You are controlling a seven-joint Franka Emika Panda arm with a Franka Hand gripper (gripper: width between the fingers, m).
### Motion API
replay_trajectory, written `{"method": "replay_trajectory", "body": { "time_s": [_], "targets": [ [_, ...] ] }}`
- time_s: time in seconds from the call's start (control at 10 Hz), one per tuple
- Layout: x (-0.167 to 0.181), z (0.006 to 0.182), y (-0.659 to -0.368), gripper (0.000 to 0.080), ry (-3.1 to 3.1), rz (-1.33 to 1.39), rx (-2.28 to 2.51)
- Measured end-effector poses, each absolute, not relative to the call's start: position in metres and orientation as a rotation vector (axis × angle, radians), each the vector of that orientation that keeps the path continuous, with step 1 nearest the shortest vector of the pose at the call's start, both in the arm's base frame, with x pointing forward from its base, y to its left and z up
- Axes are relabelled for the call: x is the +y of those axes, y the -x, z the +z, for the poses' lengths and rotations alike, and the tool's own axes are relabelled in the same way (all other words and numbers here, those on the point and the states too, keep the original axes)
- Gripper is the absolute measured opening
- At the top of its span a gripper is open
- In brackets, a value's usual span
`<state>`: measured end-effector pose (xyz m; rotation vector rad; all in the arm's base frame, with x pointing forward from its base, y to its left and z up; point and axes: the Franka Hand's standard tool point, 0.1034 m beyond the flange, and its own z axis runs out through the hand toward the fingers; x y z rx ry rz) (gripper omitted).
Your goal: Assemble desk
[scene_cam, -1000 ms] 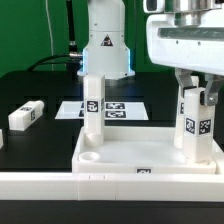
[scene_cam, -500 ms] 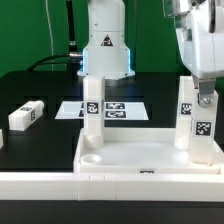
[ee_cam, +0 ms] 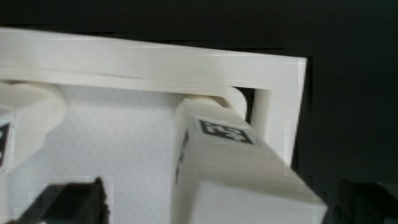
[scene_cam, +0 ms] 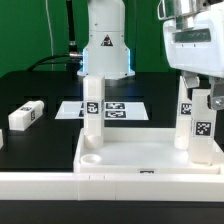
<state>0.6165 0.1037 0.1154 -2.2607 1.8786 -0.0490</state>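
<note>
Right leg (scene_cam: 197, 128) (ee_cam: 231, 150): stood upright in the near corner of the white slab (scene_cam: 130, 160) (ee_cam: 178, 60), on the exterior view's right, with its top between the fingers of my gripper (scene_cam: 200, 97) (ee_cam: 222, 205).
Gripper: released and straddling that leg's top. The wrist view showed one finger (ee_cam: 71, 200) clear of the leg, so I held nothing.
Second and third legs: stood upright in the slab's far corners.
Fourth leg (scene_cam: 25, 115): lay flat off the slab, well apart from it, on the exterior view's left.

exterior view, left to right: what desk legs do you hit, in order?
loose leg lying on the table → left upright leg standing on the desk slab → far right upright leg on the same slab → near right upright leg on the same slab. Marker board overlaps the left upright leg, so it is left out.
</note>
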Motion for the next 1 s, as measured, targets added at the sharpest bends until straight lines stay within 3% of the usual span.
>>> {"method": "replay_trajectory", "body": {
  "time_s": [1.0],
  "targets": [
    [0.108,0.118,-0.626,0.0649,3.004,-0.105,0.697]
  ]
}}
